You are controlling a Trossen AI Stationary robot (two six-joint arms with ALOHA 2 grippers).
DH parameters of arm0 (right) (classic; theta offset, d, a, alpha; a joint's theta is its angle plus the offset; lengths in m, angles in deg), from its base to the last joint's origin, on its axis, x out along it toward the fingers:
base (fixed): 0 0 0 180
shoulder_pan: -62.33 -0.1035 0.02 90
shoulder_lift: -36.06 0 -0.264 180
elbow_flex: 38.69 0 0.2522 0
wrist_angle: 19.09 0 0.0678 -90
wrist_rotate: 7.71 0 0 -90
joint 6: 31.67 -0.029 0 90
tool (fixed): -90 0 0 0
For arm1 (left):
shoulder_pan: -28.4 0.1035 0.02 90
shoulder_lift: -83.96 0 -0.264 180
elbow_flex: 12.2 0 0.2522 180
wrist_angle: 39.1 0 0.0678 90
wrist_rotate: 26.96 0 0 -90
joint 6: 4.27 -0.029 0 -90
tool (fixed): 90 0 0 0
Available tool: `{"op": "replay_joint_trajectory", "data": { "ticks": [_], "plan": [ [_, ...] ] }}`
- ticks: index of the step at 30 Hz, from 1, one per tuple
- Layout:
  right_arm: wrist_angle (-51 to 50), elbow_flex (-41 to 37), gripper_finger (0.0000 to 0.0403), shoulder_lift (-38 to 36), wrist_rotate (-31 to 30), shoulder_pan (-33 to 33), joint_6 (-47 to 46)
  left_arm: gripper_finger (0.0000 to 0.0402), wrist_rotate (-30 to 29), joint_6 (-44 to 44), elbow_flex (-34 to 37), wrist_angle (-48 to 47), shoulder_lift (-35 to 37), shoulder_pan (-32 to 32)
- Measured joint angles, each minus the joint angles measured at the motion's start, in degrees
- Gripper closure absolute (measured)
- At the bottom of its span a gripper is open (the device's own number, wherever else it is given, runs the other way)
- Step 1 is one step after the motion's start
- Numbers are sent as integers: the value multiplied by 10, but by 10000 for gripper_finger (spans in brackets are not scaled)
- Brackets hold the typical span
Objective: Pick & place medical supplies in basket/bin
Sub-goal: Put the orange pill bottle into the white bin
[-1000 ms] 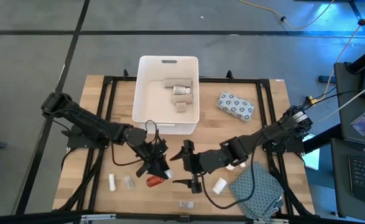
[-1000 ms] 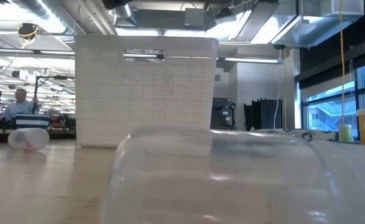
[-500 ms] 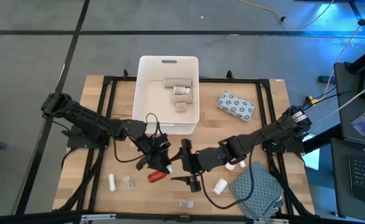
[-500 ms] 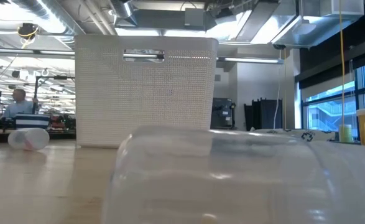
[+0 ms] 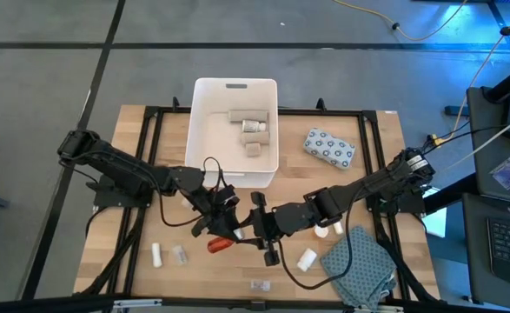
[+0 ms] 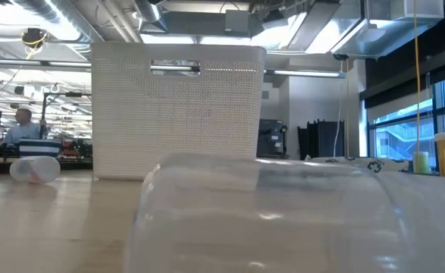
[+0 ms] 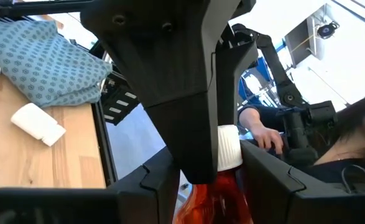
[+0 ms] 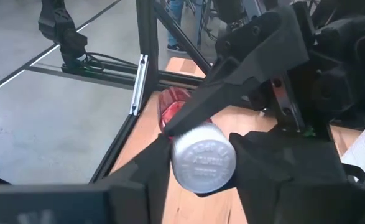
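Handover in progress. The left gripper point(image 5: 221, 233) grips the red plastic bottle with a white cap point(image 5: 221, 244) around its body, fingers closed on it. In the left wrist view the red body sits between that arm's fingers with the white cap point(image 7: 229, 148) pointing away.

Change over the last second: the right gripper point(image 5: 263, 236) has partly closed, hardly moving from its place. Its fingers stood clearly spread; now they've narrowed at the cap end. The right wrist view shows the cap point(image 8: 204, 163) square between its own fingers, with the left gripper's finger lying across the bottle just behind. I can't tell whether the right pads are touching the cap yet.

My read: a bottle transfer, left to right, is about to close. The left shouldn't let go until the right has a firm hold.

The white rectangular plastic tub point(image 5: 206, 139) sits beyond both grippers, well apart from them, already holding a few greyish boxes and a white bottle. Still on the table: small white bottle point(image 5: 307, 259) beside the right arm, clear vials point(image 5: 179, 255) near the left gripper, and the white blue-dotted soft pack point(image 5: 329, 147) beside the tub.
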Motion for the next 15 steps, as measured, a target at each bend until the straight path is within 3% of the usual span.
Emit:
{"op": "replay_joint_trajectory", "data": {
  "ticks": [2, 9, 15],
  "plan": [
    [-1, 0, 279, 0, 0, 0, 0, 250, 0, -1, 0, 0, 0, 0],
    [-14, 6, 280, 1, -2, 0, -2, 219, -2, -15, 0, -3, 5, 8],
    [-91, 59, 280, 1, 3, 0, -2, 203, 74, -18, 0, -27, 45, 57]
  ]
}}
